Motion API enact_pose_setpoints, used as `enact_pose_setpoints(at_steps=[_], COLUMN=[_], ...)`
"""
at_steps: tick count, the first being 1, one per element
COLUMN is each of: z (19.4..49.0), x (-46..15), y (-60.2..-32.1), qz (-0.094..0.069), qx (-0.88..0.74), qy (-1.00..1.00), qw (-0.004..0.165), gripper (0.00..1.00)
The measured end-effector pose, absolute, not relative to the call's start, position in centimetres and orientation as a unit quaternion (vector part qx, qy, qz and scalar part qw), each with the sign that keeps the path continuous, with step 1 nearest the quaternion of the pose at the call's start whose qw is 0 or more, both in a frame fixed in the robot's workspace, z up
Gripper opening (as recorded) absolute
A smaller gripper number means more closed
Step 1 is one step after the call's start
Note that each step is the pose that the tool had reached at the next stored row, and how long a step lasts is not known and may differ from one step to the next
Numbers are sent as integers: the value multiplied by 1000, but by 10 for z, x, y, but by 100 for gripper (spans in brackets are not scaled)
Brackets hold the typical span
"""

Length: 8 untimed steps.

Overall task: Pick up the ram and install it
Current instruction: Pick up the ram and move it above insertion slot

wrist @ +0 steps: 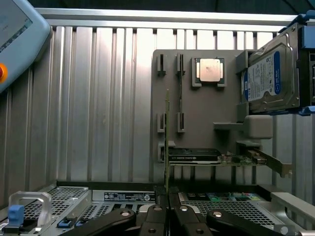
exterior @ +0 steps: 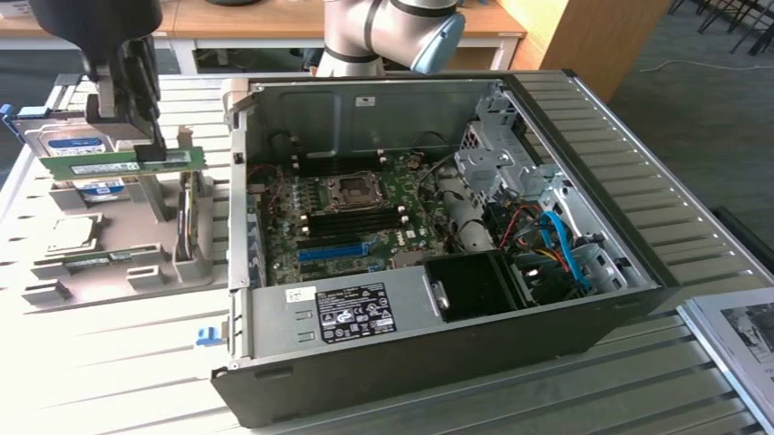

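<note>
The ram [exterior: 121,165] is a long green stick with a pale label, and my gripper [exterior: 145,145] is shut on its upper edge. It hangs level above the grey parts holder [exterior: 109,276] at the exterior view's left, beside the open computer case [exterior: 423,362]. In the wrist view the ram [wrist: 167,142] is seen edge-on, rising from between my black fingertips [wrist: 158,196] of the gripper [wrist: 167,195]. The motherboard [exterior: 344,213] with its dark memory slots lies inside the case, to the exterior view's right of the ram.
The holder [wrist: 197,113] carries a silver hard drive [exterior: 67,145] [wrist: 270,78], a square CPU chip [exterior: 72,231] [wrist: 209,69] and an expansion card [wrist: 197,156]. The arm's base [exterior: 387,36] stands behind the case. A teach pendant [wrist: 19,34] lies on the ribbed table.
</note>
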<state>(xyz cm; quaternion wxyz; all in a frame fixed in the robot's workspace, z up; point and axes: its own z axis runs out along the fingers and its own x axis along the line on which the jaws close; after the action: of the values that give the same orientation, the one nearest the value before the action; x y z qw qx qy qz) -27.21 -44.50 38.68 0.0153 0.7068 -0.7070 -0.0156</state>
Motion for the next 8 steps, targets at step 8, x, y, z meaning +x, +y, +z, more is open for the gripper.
enact_pose_setpoints(at_steps=[8], z=[387], x=[-261], y=[-445], qz=[-16], qx=[707], qy=[-707], qw=[15], gripper=[12])
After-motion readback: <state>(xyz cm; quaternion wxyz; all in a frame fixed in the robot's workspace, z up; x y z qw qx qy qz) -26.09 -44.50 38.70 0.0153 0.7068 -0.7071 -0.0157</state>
